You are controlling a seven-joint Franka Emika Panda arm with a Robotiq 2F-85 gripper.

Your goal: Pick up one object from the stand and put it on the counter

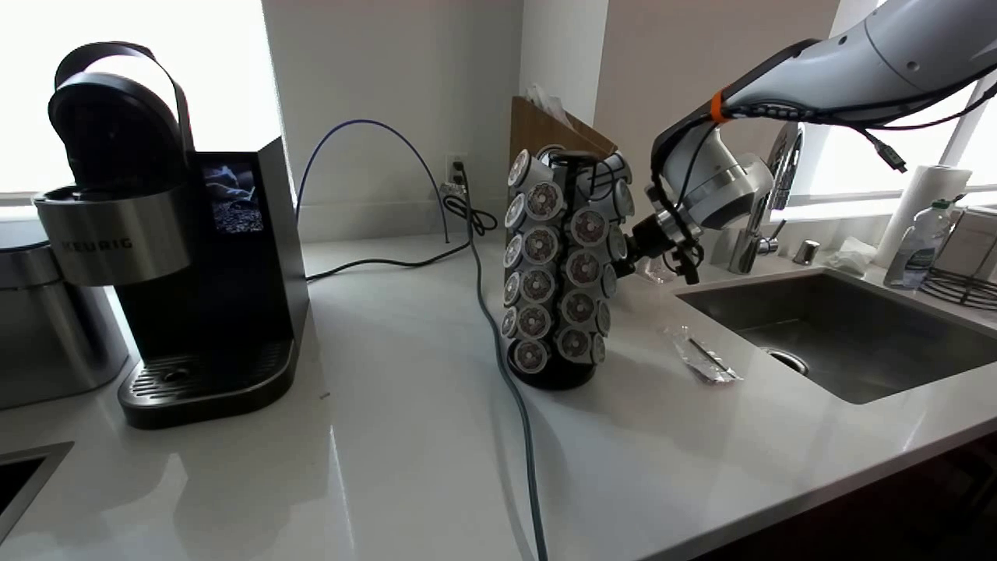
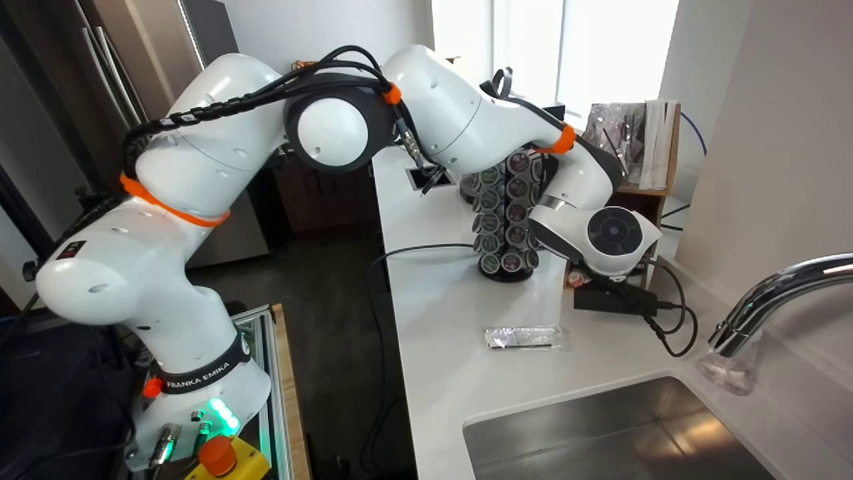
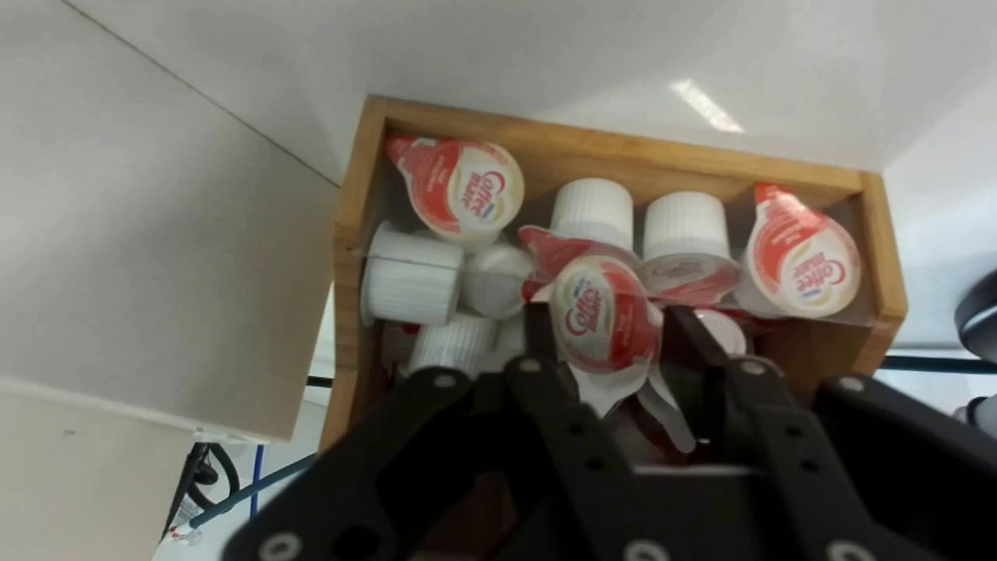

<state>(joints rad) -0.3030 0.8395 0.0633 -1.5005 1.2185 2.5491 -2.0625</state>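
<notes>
My gripper (image 3: 607,318) has its fingers on both sides of a red-and-white creamer cup (image 3: 593,308) in a wooden holder (image 3: 639,146), which shows in both exterior views (image 1: 537,140) (image 2: 674,150). The fingers appear shut on the cup; I cannot tell if it is lifted. In an exterior view the gripper (image 1: 640,243) is partly hidden behind the dark carousel stand (image 1: 553,375); in an exterior view the arm hides the fingers. The stand (image 2: 506,273) carries columns of pale-lidded coffee pods (image 1: 583,268) (image 2: 518,213). The white counter (image 1: 405,436) (image 2: 440,320) lies under it.
A black coffee machine (image 1: 294,234) stands across the counter. A clear flat packet (image 1: 705,357) (image 2: 525,337) lies near the steel sink (image 1: 903,312) (image 2: 566,440). A cable (image 1: 518,397) runs past the carousel. A faucet (image 1: 752,241) (image 2: 766,300) rises behind the sink.
</notes>
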